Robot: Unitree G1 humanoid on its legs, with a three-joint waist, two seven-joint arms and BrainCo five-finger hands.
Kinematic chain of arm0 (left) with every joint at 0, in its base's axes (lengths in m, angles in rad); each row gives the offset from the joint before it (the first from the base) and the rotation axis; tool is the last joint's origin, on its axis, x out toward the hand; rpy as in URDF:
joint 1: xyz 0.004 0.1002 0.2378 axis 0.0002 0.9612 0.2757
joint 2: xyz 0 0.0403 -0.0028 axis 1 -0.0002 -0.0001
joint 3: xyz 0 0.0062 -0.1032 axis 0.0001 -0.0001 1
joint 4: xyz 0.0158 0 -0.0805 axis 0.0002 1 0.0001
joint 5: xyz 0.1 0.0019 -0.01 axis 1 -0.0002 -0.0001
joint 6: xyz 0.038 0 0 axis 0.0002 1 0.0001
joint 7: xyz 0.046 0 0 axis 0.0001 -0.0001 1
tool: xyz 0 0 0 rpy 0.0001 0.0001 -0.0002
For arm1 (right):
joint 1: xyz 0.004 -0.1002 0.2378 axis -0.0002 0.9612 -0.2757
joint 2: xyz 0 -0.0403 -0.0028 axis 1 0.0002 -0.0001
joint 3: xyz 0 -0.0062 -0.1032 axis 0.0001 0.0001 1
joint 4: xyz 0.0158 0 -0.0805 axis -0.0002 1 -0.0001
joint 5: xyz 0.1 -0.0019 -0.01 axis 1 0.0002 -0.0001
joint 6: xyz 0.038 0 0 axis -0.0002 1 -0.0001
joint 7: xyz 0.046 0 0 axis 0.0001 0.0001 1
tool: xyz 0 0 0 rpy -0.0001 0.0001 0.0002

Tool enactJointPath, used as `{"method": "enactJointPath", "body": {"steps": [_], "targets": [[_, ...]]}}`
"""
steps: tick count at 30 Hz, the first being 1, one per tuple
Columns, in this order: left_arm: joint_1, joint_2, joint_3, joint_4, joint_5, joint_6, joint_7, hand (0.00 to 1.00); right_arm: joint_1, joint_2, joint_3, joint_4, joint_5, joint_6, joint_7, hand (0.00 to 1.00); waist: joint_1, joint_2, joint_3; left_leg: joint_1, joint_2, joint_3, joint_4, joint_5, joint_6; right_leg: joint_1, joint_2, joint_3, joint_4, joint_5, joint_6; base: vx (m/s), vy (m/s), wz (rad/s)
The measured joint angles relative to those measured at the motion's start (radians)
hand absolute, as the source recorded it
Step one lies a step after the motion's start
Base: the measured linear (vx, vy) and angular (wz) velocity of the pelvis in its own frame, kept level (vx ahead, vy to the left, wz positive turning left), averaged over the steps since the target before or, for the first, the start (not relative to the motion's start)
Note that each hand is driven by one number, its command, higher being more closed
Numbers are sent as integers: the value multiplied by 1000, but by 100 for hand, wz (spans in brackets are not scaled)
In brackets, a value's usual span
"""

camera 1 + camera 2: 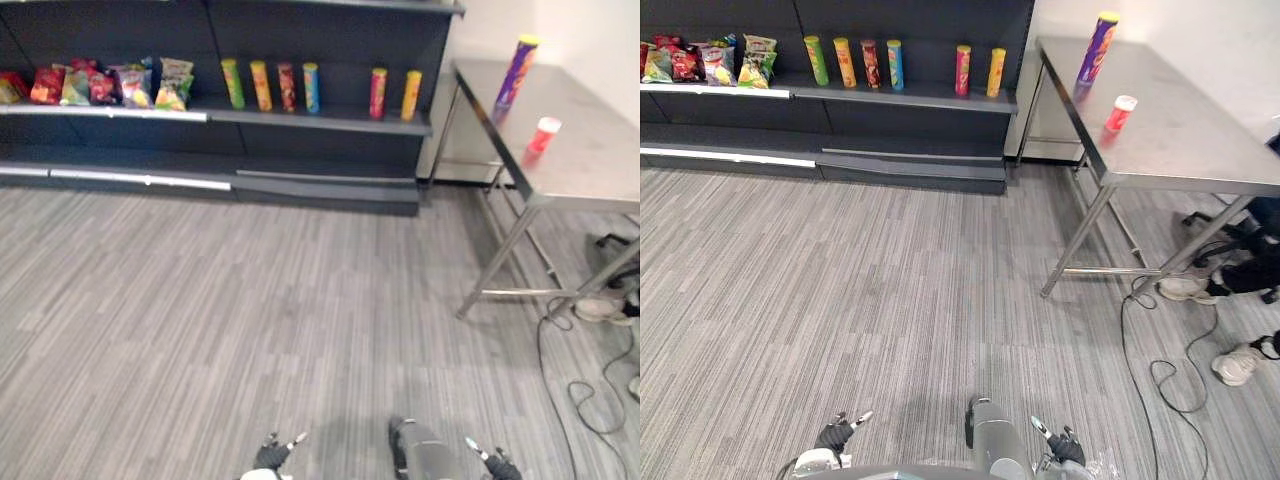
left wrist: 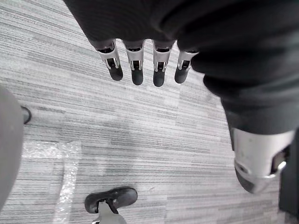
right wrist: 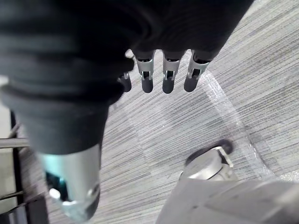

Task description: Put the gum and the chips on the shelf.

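You're sitting at step one, nothing picked up yet. Your left hand (image 1: 270, 455) and right hand (image 1: 498, 466) are hanging low at the bottom edge, fingers straight and apart, holding nothing. The tall purple chips tube with a yellow lid (image 1: 516, 72) and the small red gum canister with a white cap (image 1: 542, 136) are standing upright, near each other, on the bare steel surface (image 1: 590, 160) at upper right. The next move is probably calling for walking there and reaching. The dark shelf (image 1: 320, 118) is running along the upper left, carrying colourful snack bags (image 1: 100, 85) and upright tubes (image 1: 290, 87). Grey striped carpet floor (image 1: 250, 300) is lying between.
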Motion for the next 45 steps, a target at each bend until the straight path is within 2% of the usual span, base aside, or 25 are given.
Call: {"method": "enactJointPath", "body": {"steps": [1,2,4,6,7,8,9,12,14,16,18,21,22,24,26,28,29,30,31,32,35,36,41,44,45], "targets": [[-8,-17,16,19,0,-2,-3,0,-3,-10,0,3,0,2,-2,0,-1,22,1,-9,21,-1,18,55,-66,-12,4,-18,72,-54,-21,631,-416,29],[-21,-31,16,23,2,-2,-5,0,-6,-14,1,3,0,7,1,0,-6,22,3,-5,25,2,22,102,-79,-39,-1,-30,159,-108,-42,523,-354,33],[-40,-46,18,22,5,-3,-5,0,-28,-18,7,6,0,11,1,0,-15,26,2,-8,44,9,35,155,-108,-74,11,-42,262,-158,-81,435,-314,23],[-59,-50,7,18,6,-4,-14,0,-58,-20,42,-4,0,11,1,0,-44,24,-2,-28,73,-8,61,206,-118,-87,23,-56,313,-193,-86,526,-389,36],[-77,-50,7,17,6,-4,-14,0,-73,-10,53,-13,1,8,2,0,-53,13,-9,-66,75,-26,113,231,-117,-83,26,-56,312,-241,-85,398,-285,30],[-93,-51,5,9,4,-3,-14,0,-87,-3,58,-16,1,8,2,0,-49,6,-14,-110,80,-41,191,251,-114,-63,39,-54,282,-298,-103,397,-265,13],[-96,-51,4,4,3,-3,-14,0,-98,-2,59,-15,1,9,2,0,-47,10,-15,-135,88,-51,243,265,-116,-58,52,-57,276,-303,-109,362,-228,-9],[-78,-45,6,-14,-4,-2,-13,0,-99,27,66,-20,2,9,3,0,-46,18,-18,-280,108,-107,568,481,-115,66,103,-61,176,-308,-122,309,-206,-12],[-43,-48,10,-33,-4,-1,-13,0,-85,27,68,-20,2,9,1,0,-41,20,-20,-394,114,-82,840,445,-125,191,133,-44,80,-294,-146,276,-140,-24],[-8,-45,15,-63,-5,0,-13,0,-60,26,69,-19,3,9,-2,0,-17,9,-26,-491,127,-7,962,355,-114,291,148,-17,9,-287,-158,290,-43,-40],[0,-46,41,-84,-5,-2,-13,0,-46,18,80,-14,4,12,-3,0,9,11,-28,-581,126,67,943,250,-88,378,141,26,-43,-285,-161,250,51,-45],[2,-43,66,-91,-5,-5,-12,0,-45,17,85,-7,4,14,-3,0,14,4,-24,-628,124,121,812,188,-75,446,115,58,-80,-285,-160,187,141,-36],[1,-47,87,-90,-5,-10,-11,0,-45,19,84,-5,3,14,-2,0,24,2,-23,-632,124,153,686,172,-74,487,95,83,-101,-285,-156,304,282,-50],[-1,-47,93,-90,-5,-17,-12,0,-42,25,79,-5,2,15,-2,0,33,-5,-23,-631,115,175,481,180,-72,534,58,112,-129,-297,-129,275,258,-38],[0,-50,118,-90,-5,-25,-12,0,-39,25,82,-4,1,14,-3,0,36,-7,-24,-634,107,183,251,228,-63,586,9,141,-154,-335,-93,313,313,-23],[7,-49,150,-90,-5,-25,-12,0,-36,21,95,-3,1,14,-3,0,37,-5,-24,-632,109,187,151,260,-64,612,-18,170,-150,-384,-67,321,355,-32],[20,-46,170,-91,-6,-25,-12,0,-33,17,108,1,0,14,-4,0,37,-5,-27,-630,115,188,136,307,-72,637,-33,188,-151,-412,-48,357,402,-36],[27,-44,176,-88,-5,-24,-12,0,-32,21,112,10,0,14,-3,0,39,-18,-33,-623,109,195,154,351,-80,648,-49,201,-153,-424,-51,406,427,-51],[50,-25,196,-89,-20,-25,-12,0,-31,29,107,35,-1,14,-2,0,46,-28,-49,-618,95,224,181,365,-88,652,-71,249,-153,-415,-54,426,422,-52],[52,-11,208,-86,-38,-24,-11,0,-28,48,87,38,-5,14,2,0,56,-60,-68,-618,80,241,195,363,-86,645,-88,294,-152,-371,-62,427,423,-47],[44,4,206,-64,-42,-25,-14,0,-29,74,16,72,-13,15,4,0,57,-82,-85,-610,47,265,196,327,-44,622,-108,356,-150,-242,-52,385,406,-11],[37,8,205,-51,-42,-25,-14,0,-30,75,4,77,-15,15,4,0,59,-85,-90,-609,39,272,204,321,-33,616,-116,366,-149,-223,-48,400,389,-14],[8,43,128,0,-43,-25,-18,0,-62,43,-9,112,-17,15,7,0,59,-67,-110,-700,3,279,378,185,11,553,-173,426,-109,-198,-41,234,253,-23],[1,60,81,22,-42,-24,-16,0,-56,17,-8,113,-17,16,8,0,58,-48,-118,-709,-25,300,416,131,39,515,-200,460,-56,-170,1,136,197,-22],[10,74,48,23,-41,-21,-13,0,-53,-3,-15,121,-17,16,8,0,52,-38,-125,-700,-43,298,415,101,45,474,-194,468,22,-123,57,127,203,-13]]}}
